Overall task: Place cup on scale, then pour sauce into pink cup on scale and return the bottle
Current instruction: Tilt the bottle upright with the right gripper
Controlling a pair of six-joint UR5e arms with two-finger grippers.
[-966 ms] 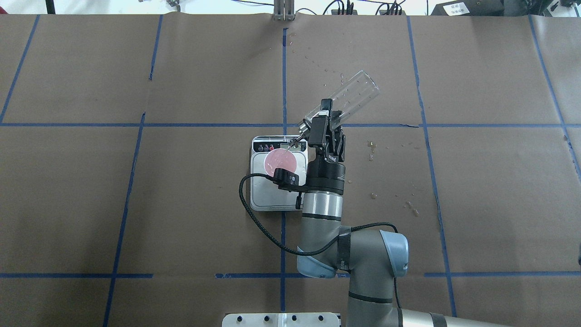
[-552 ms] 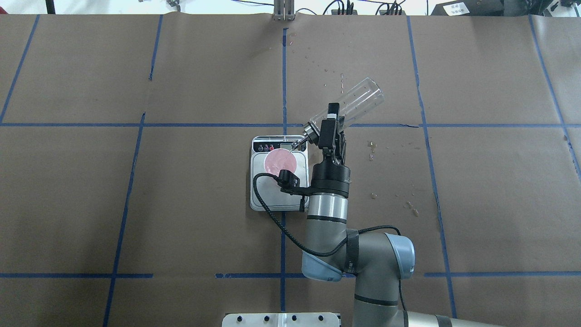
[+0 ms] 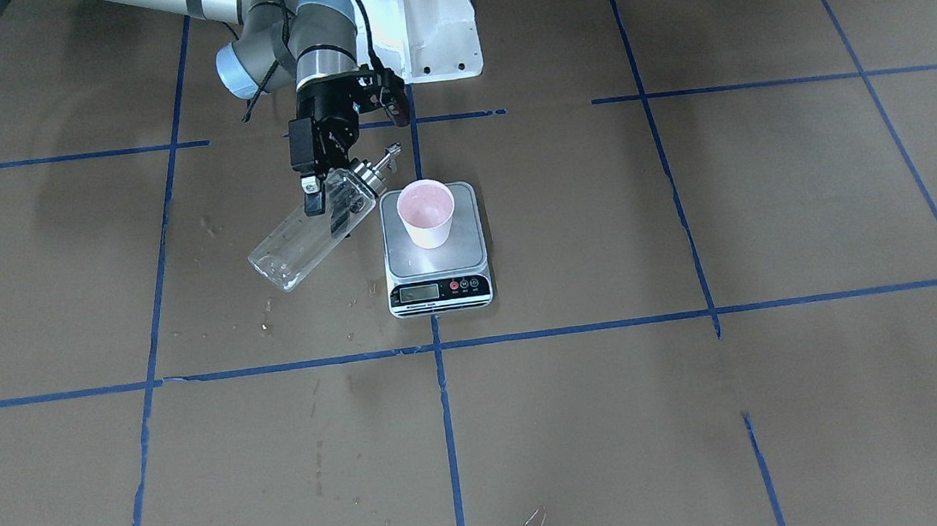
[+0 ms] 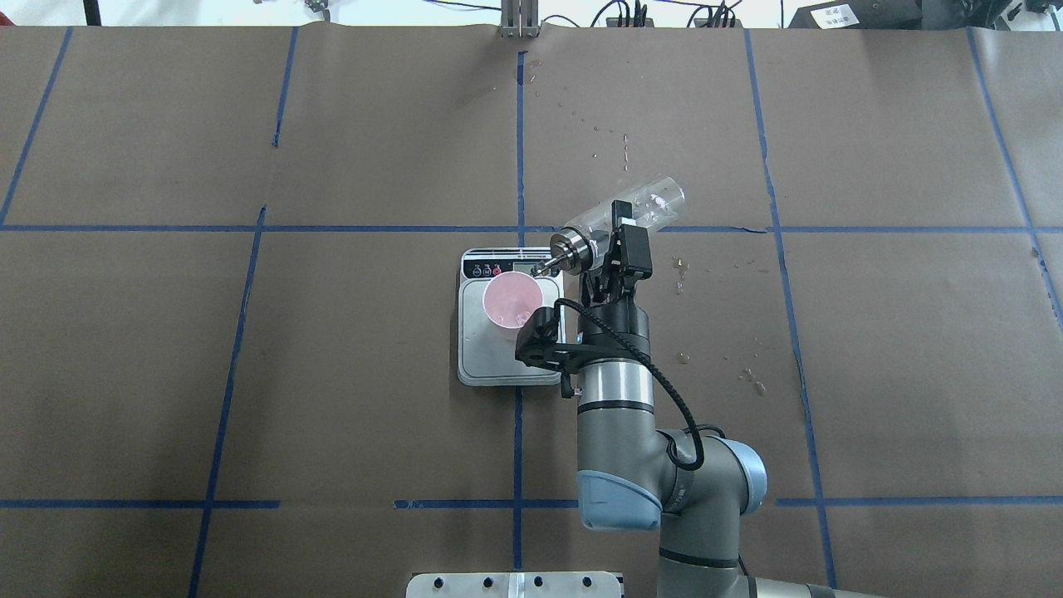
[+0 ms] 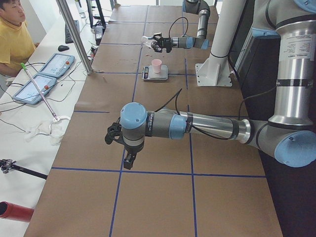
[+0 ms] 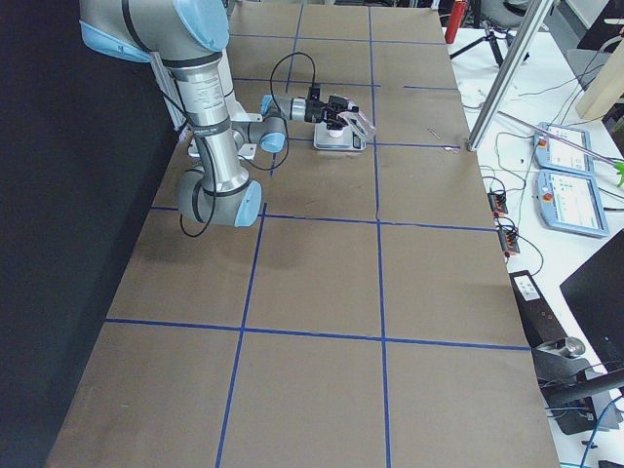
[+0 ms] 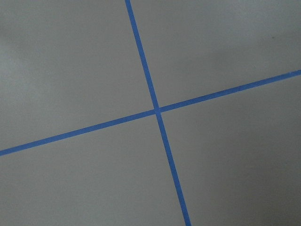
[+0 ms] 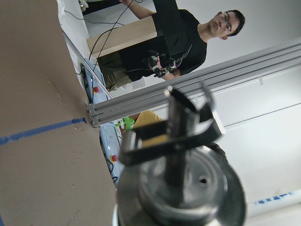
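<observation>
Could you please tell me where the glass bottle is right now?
In the overhead view the bottle is held tilted in the right gripper, just right of the scale, its spout pointing toward the pink cup standing on it.

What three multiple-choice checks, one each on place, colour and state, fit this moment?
1. Where is the cup?
A. on the scale
B. on the table beside the scale
C. in a gripper

2. What colour are the tape lines on the table?
A. red
B. blue
C. yellow

3. How is the bottle?
A. upright on the table
B. lying on the scale
C. tilted, held by the right gripper

Answers: 1 A, it stands on the silver platform; 2 B, the grid is blue; 3 C, the gripper clamps it, spout toward the cup.
</observation>
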